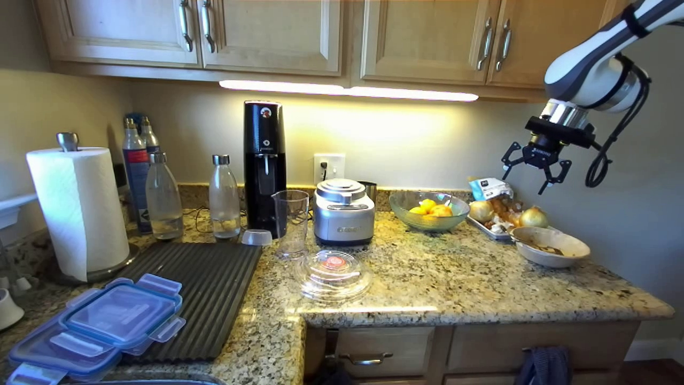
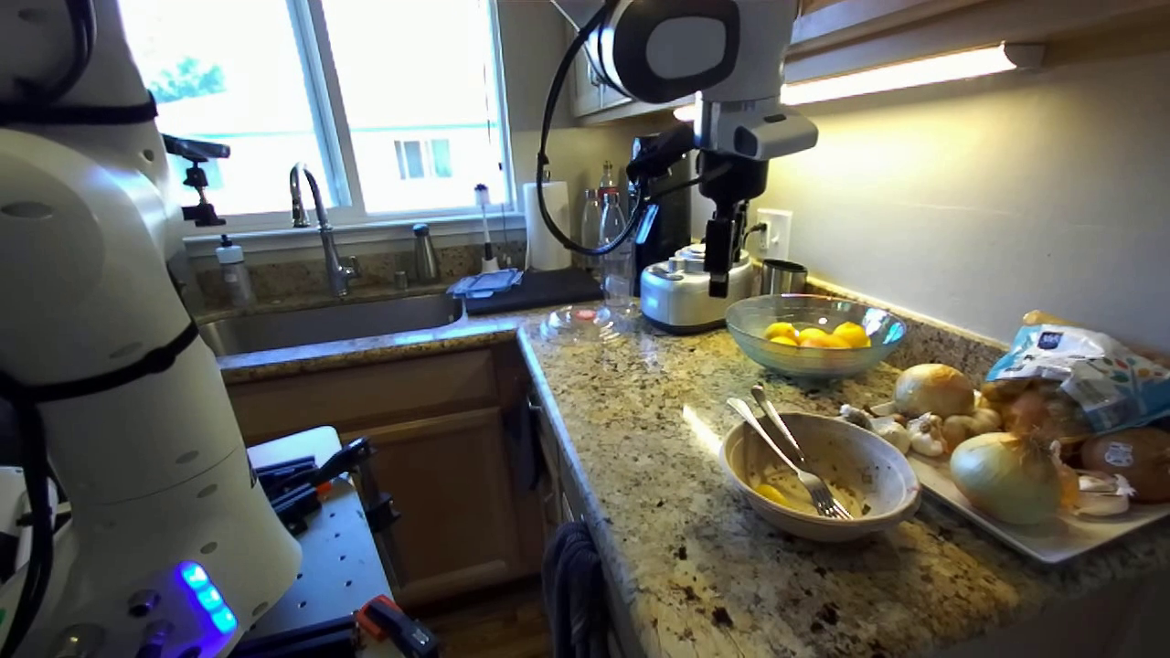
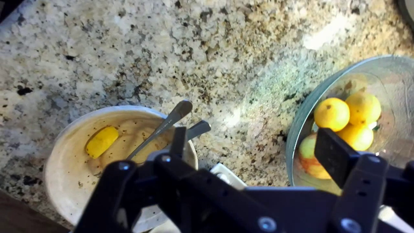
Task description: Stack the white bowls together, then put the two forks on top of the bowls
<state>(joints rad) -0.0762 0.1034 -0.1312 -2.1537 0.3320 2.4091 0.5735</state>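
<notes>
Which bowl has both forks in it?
The white bowl, beside the onion tray: the two forks rest in it, handle ends sticking out. The glass bowl holds fruit instead.

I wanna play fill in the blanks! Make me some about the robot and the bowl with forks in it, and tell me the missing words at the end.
1. The gripper holds nothing; it is not shut but ____.
2. Exactly ____ forks rest in a white bowl.
3. In the wrist view, the scrap of food in that bowl is bright ____.
4. The lights on the robot's base glow ____.

Missing words: open, two, yellow, blue.
</notes>
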